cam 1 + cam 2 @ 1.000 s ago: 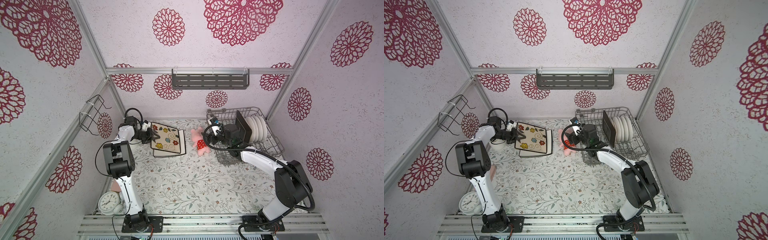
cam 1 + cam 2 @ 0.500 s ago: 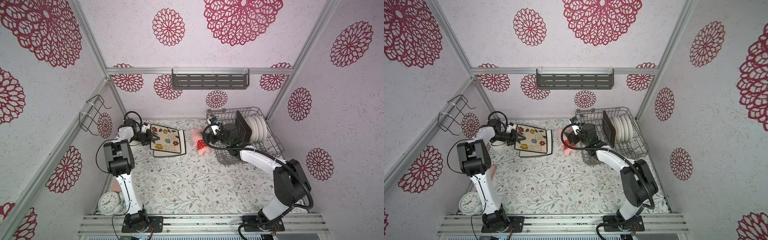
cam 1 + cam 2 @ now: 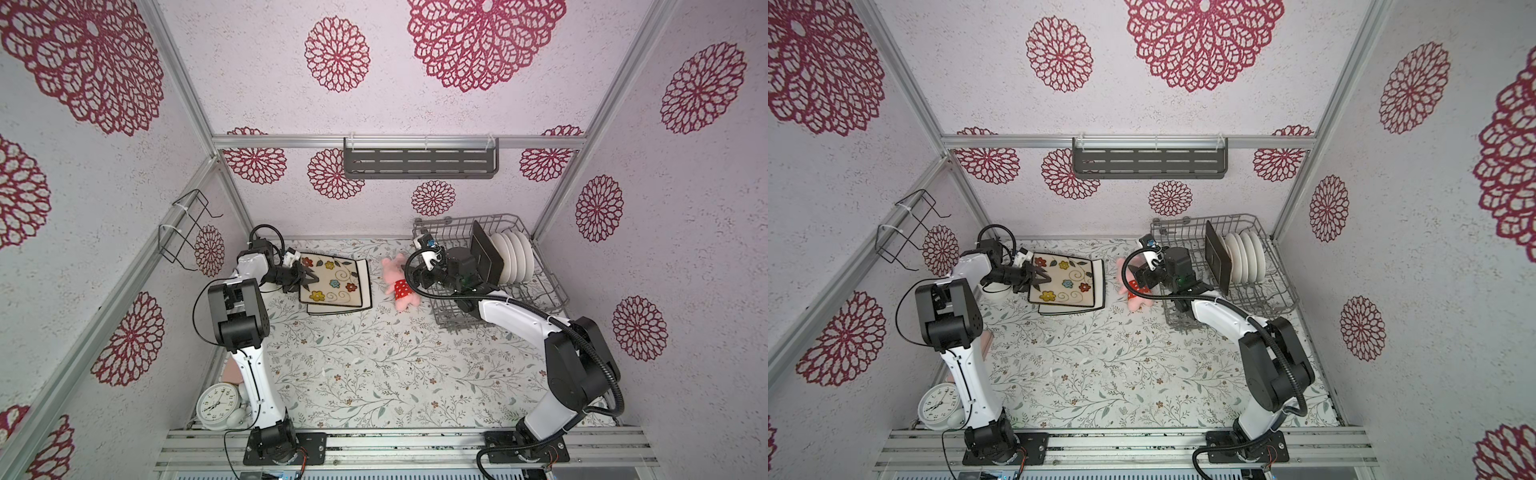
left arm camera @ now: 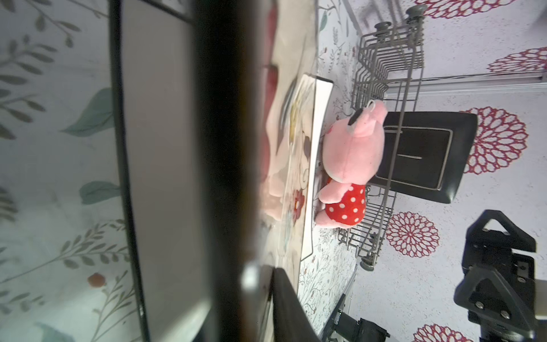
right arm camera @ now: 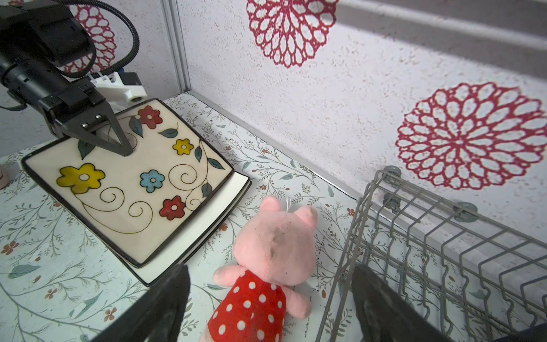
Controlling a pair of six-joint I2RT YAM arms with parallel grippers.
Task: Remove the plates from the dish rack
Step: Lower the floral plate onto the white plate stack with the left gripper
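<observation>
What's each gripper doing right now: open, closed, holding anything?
Left gripper: fingers astride the top cream plate's edge; whether they grip it cannot be told.
Right gripper: open, holding nothing.

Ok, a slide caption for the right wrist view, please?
Left gripper at the flowered plate, pink plush toy beside the dish rack.

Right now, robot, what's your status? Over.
Right fingers open, empty. Left fingers on top cream plate, grip unclear. Dark plate, white plates in rack. Pig toy beside it.
</observation>
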